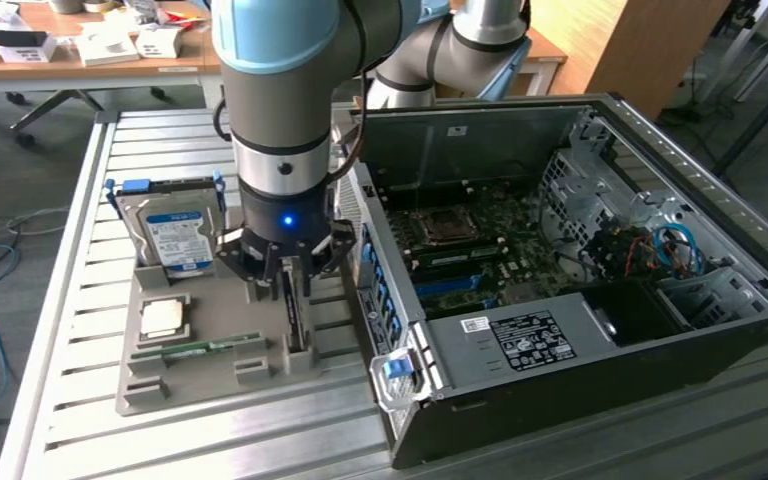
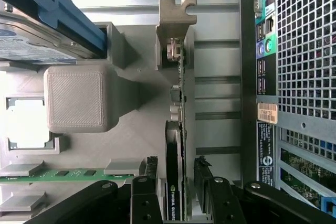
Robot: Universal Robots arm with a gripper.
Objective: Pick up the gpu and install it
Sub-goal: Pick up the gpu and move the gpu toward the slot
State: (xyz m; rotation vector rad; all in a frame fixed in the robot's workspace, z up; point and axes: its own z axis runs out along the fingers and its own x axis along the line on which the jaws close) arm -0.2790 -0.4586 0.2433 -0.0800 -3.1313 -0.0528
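Beside the computer case, on the exterior view's left: the gpu is stood on its thin edge in a slot of the grey holder.
Gripper: held wide apart, one finger on each side of the gpu, with small gaps seen.
Good grip: both flat sides should probably be squeezed evenly, with the card kept straight.
Grey holder: a hard drive, a square chip and a green memory stick are kept in it.
Computer case: laid open, with the main board seen inside.

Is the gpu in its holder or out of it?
In: the gpu stands on edge in a slot of the grey holder, with the open gripper straddling it.
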